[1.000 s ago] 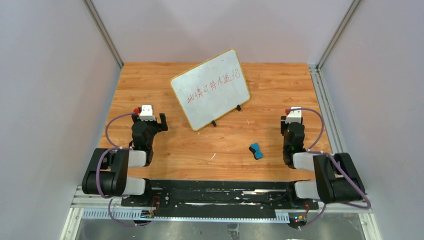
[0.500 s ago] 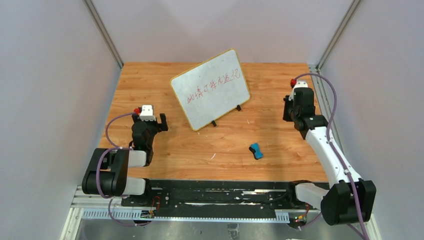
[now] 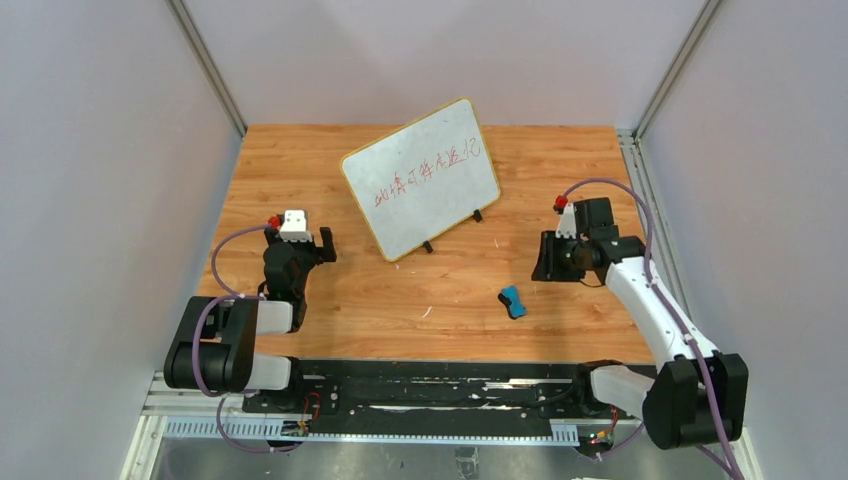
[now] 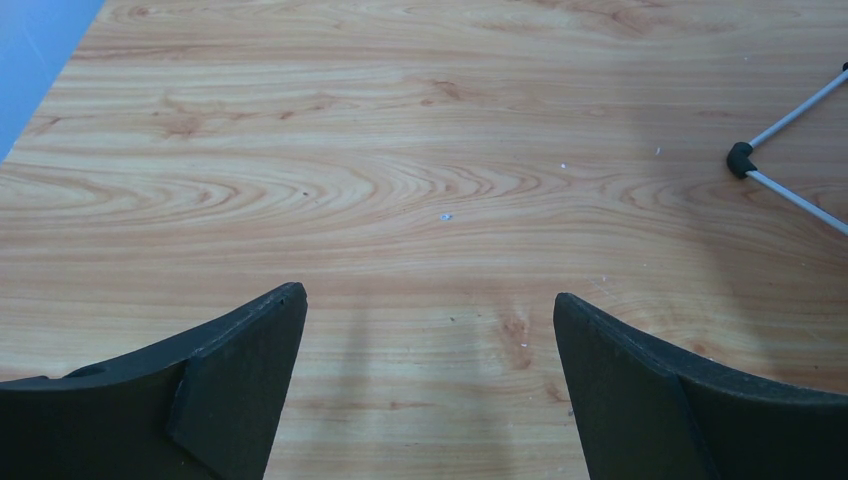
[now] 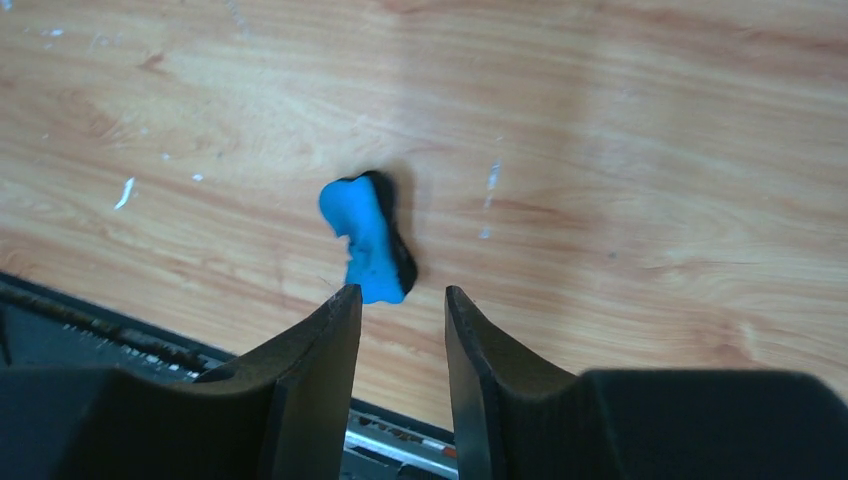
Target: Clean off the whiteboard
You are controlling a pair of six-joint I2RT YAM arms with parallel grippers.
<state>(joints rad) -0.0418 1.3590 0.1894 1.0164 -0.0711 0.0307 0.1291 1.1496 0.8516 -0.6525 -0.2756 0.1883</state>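
Observation:
The whiteboard point(image 3: 421, 176), white with a yellow-gold frame and red handwriting, stands tilted on small black feet at the table's middle back. A small blue eraser block point(image 3: 513, 301) lies on the wood in front of it, and shows in the right wrist view point(image 5: 366, 238) just beyond my fingertips. My right gripper point(image 3: 543, 258) hangs above the table, right of and behind the eraser, jaws a little apart and empty point(image 5: 402, 292). My left gripper point(image 3: 318, 243) rests at the left, jaws wide open and empty point(image 4: 430, 300). One board foot point(image 4: 741, 158) shows in the left wrist view.
The wooden table point(image 3: 300, 170) is boxed in by grey walls with metal uprights at the back corners. A black rail point(image 3: 430, 385) runs along the near edge, also showing in the right wrist view point(image 5: 90, 330).
My right arm swung out from its folded rest pose to the far right, then came back left and down toward the eraser. The left arm, board and eraser have not moved.

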